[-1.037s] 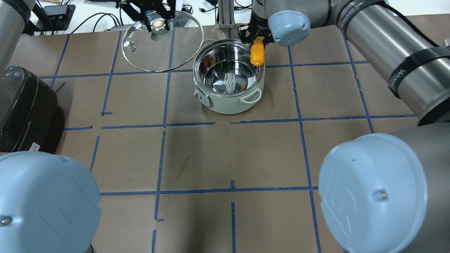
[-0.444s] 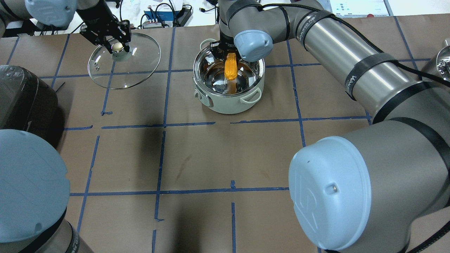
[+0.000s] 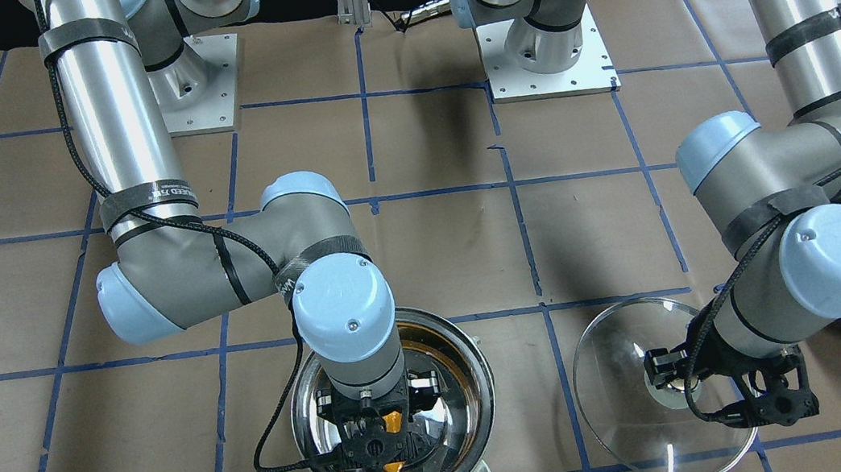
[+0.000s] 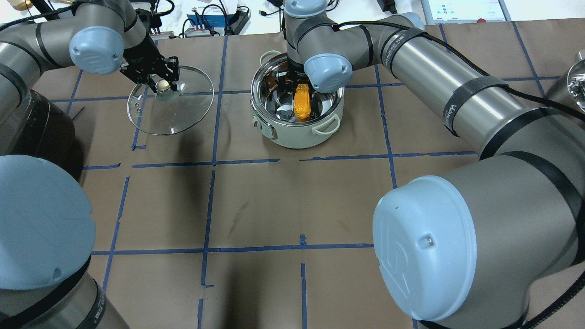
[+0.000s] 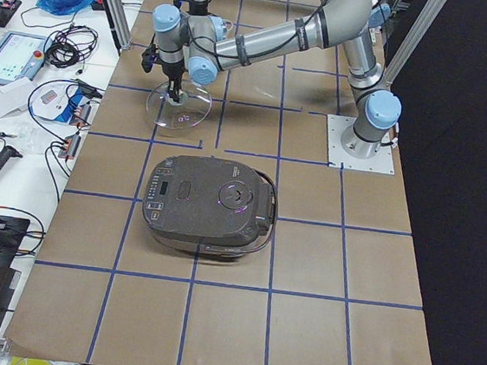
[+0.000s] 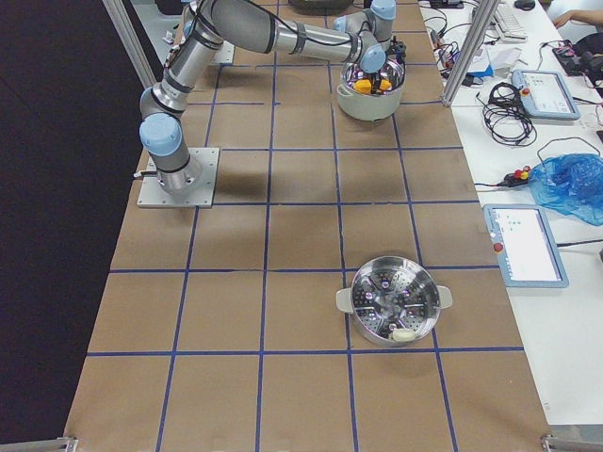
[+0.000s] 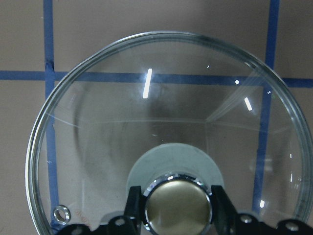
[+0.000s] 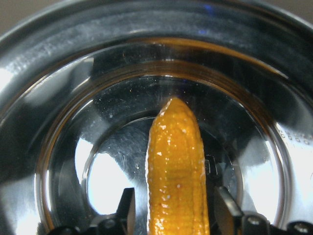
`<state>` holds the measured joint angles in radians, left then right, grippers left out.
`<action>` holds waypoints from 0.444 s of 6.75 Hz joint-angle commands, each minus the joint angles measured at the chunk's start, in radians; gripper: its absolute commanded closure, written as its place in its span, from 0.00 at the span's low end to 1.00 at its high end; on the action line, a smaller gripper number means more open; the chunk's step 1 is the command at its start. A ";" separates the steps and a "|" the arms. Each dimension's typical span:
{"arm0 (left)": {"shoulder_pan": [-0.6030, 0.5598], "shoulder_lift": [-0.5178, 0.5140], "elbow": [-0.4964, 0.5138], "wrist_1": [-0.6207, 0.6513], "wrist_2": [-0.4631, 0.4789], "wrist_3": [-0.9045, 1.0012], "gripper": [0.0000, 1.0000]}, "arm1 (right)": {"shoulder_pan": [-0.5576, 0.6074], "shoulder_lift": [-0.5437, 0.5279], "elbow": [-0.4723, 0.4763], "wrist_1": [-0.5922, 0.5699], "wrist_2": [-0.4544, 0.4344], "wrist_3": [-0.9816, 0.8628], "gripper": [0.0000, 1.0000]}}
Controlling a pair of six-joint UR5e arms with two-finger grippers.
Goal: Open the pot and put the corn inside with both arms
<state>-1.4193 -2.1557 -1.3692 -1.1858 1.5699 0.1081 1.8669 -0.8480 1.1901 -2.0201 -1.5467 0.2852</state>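
Observation:
The pale green pot (image 4: 297,137) stands open at the back middle of the table, its steel inside showing (image 3: 473,391). My right gripper (image 3: 383,444) reaches down into it, letting go of the orange corn cob (image 4: 301,106). In the right wrist view the cob (image 8: 176,166) points at the pot's floor between the fingers. My left gripper (image 4: 161,85) is shut on the knob of the glass lid (image 4: 183,114). It holds the lid level, left of the pot and apart from it. The lid also shows in the left wrist view (image 7: 146,122).
A black rice cooker (image 4: 27,128) sits at the table's left edge, close to the left arm. A steel steamer pot (image 6: 396,301) stands far off on the right side. Blue tape lines grid the brown table cover.
The right gripper has carried the corn from the pot's right rim down into the pot. The left gripper has swung the lid left, away from the pot, and then nearer.

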 commanded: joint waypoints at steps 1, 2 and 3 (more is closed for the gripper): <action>0.000 -0.047 -0.010 0.043 -0.001 -0.013 0.98 | -0.009 -0.084 0.015 0.018 0.000 -0.003 0.00; 0.002 -0.050 -0.008 0.043 -0.002 -0.013 0.78 | -0.023 -0.150 0.019 0.076 0.000 -0.006 0.00; 0.002 -0.056 -0.013 0.051 0.005 0.004 0.01 | -0.057 -0.208 0.022 0.151 -0.003 -0.006 0.00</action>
<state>-1.4177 -2.2039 -1.3784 -1.1440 1.5703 0.1005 1.8409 -0.9845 1.2070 -1.9450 -1.5470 0.2805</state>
